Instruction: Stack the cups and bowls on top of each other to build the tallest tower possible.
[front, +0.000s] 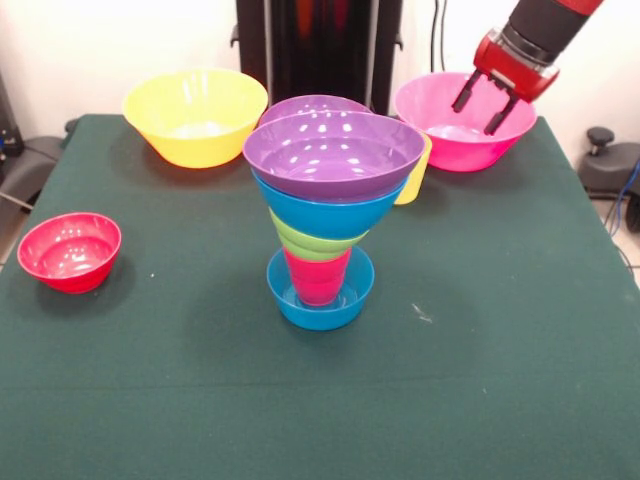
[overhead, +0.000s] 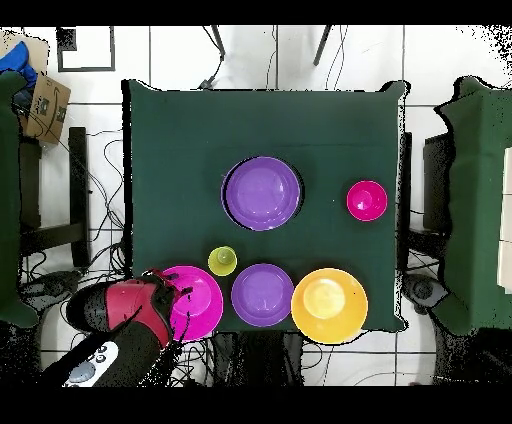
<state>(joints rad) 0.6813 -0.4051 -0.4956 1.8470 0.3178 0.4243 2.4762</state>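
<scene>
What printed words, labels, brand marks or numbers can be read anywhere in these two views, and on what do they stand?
None can be read.
The bowls in the tower, the red bowl and the gripper carry no visible print.
The cardboard box beside the table in the overhead view shows marks too small to read.

Arm: we reach in from the front view's upper right corner, angled down-left.
Gripper (front: 492, 107): our two dark fingers (front: 463, 96) hang parted, holding nothing.
</scene>
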